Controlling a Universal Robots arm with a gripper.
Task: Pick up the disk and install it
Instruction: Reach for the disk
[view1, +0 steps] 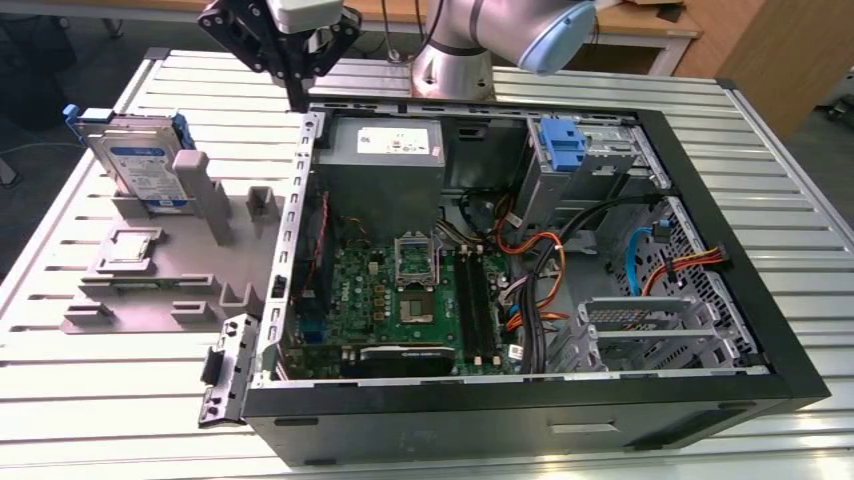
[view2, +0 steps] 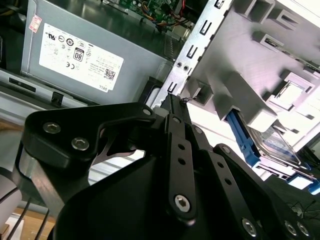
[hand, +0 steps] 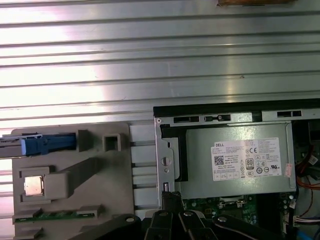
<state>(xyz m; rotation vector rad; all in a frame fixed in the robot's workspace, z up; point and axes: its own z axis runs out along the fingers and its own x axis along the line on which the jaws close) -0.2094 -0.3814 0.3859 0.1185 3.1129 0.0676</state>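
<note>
One disk (view1: 139, 165) is standing upright in the grey holder (view1: 160, 290) at the exterior view's left, resting on the slatted table (view1: 787, 180) beside the open computer case (view1: 534, 405). You are keeping it well apart from your gripper (view1: 296, 98), which is hanging over the case wall nearest the holder, near the grey power supply (view1: 387, 150), fingers pressed together and gripping nothing.

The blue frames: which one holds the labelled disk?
The one around the disk, standing in the grey holder outside the computer case, at the exterior view's left. The other blue frame sits inside the case, no label showing.
</note>
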